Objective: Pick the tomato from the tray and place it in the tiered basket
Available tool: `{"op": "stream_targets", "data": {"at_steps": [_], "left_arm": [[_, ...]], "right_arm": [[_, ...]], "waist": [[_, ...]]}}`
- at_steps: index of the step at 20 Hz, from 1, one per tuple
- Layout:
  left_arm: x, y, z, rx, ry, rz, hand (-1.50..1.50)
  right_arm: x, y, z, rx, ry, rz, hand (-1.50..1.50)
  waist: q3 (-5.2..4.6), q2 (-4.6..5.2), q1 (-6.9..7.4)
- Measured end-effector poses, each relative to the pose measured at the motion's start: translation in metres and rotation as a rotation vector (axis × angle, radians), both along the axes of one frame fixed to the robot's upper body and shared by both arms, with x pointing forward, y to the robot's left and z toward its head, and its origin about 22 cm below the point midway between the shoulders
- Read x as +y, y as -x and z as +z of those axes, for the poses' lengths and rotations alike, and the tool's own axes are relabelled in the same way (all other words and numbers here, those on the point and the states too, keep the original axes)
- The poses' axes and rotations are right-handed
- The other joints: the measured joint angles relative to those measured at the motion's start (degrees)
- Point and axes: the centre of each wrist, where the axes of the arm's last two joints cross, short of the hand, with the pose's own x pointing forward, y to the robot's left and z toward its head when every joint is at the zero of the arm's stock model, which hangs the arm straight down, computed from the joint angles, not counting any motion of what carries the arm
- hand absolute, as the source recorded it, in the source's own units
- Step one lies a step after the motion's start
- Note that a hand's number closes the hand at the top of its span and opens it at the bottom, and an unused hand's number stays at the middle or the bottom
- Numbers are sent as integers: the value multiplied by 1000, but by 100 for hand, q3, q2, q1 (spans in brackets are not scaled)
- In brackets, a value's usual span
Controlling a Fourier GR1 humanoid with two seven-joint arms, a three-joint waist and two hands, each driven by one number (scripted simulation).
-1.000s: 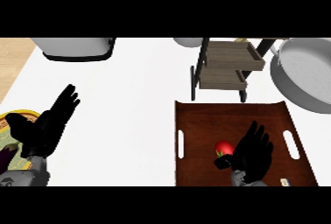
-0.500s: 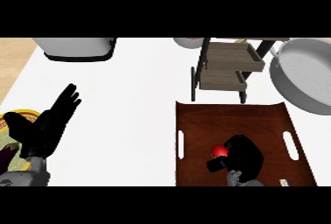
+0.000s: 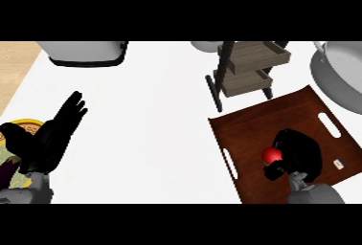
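Tray (image 3: 258,125): brown, slotted handles, carries the tomato right of centre. Tiered basket (image 3: 247,79): stands just beyond the tray's far edge; nothing visible in either tier. Left hand (image 3: 51,139): fingers straight, resting at the left beside a plate (image 3: 22,125). Right hand (image 3: 302,149): fingers curled round the tomato (image 3: 272,154). Tomato judged light, smooth, easily bruised; best cupped round its widest part.

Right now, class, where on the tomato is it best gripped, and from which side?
Grip the tomato across its round middle, from above and the right. It is a ball lying on the flat tray, with no handle or stem showing; the right hand curls round it that way.
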Motion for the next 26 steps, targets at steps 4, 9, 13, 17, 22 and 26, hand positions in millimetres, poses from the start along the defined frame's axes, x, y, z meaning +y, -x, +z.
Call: {"op": "stream_targets", "data": {"at_steps": [4,9,13,17,22,26], "left_arm": [[0,-1,0,-2,-2,3,0],[2,0,-1,6,2,11,0],[3,1,-3,8,7,23,0],[5,3,-4,5,4,17,0],[-4,-2,-3,-5,3,2,0],[-2,-1,-2,-1,2,-7,0]], "right_arm": [[-45,-19,48,-101,55,228,150],[-96,-41,126,-346,-26,424,150],[-131,-47,182,-553,-204,544,150],[-180,-45,235,-677,-354,647,150],[-228,-42,298,-689,-463,747,150],[-231,-49,330,-649,-509,811,150]], "waist": [[18,6,-8],[44,12,-66],[49,4,-107],[36,18,-73],[18,52,36],[9,50,75]]}}
